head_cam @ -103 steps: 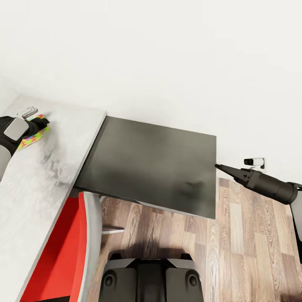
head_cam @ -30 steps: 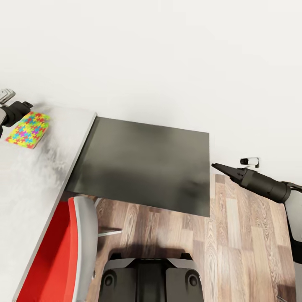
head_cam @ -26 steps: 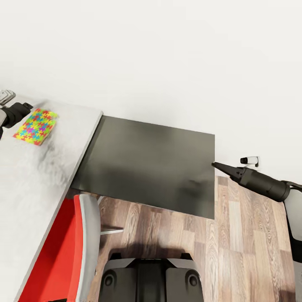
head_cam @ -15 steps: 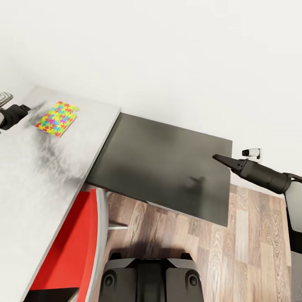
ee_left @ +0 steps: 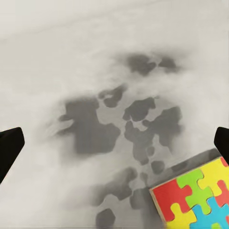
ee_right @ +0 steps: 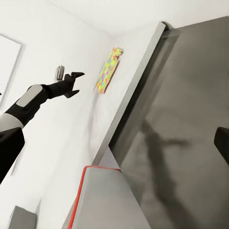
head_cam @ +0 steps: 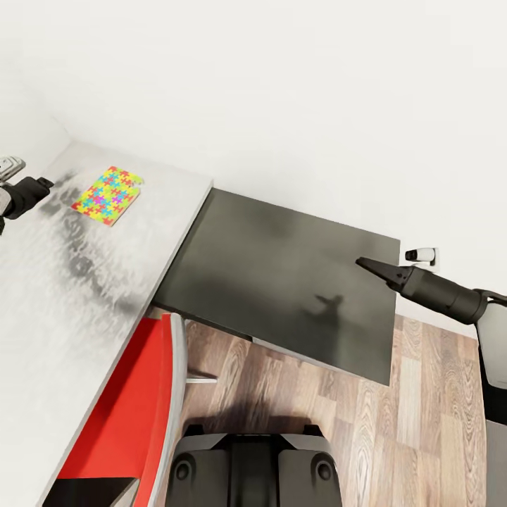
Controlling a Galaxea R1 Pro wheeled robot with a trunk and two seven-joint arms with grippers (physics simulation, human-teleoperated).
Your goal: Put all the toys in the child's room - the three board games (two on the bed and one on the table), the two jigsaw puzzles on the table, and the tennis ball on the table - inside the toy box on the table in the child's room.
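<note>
One jigsaw puzzle [head_cam: 108, 196], a flat square of bright interlocking pieces, lies near the far end of the pale grey table [head_cam: 63, 296]. My left gripper [head_cam: 44, 184] hovers over the table just left of the puzzle, apart from it. In the left wrist view its fingertips [ee_left: 9, 149] stand wide apart, open and empty, with a corner of the puzzle [ee_left: 195, 198] beside them. My right gripper [head_cam: 360, 262] hangs open over the right edge of the dark cabinet, holding nothing. The right wrist view takes in the left gripper [ee_right: 76, 82] and the puzzle [ee_right: 109, 69]. The toy box, board games and tennis ball are out of view.
A low dark-topped cabinet [head_cam: 282, 278] adjoins the table's right end against the white wall. A red chair with a grey rim [head_cam: 134, 415] is tucked at the table's near side. Wood floor [head_cam: 338, 429] lies ahead of my base. A wall socket [head_cam: 420, 253] sits behind the right arm.
The left gripper, over the puzzle 3.4 s ago, has drawn back to its left, leaving it flat on the table. The head view has swung, shifting the whole scene rightward.
</note>
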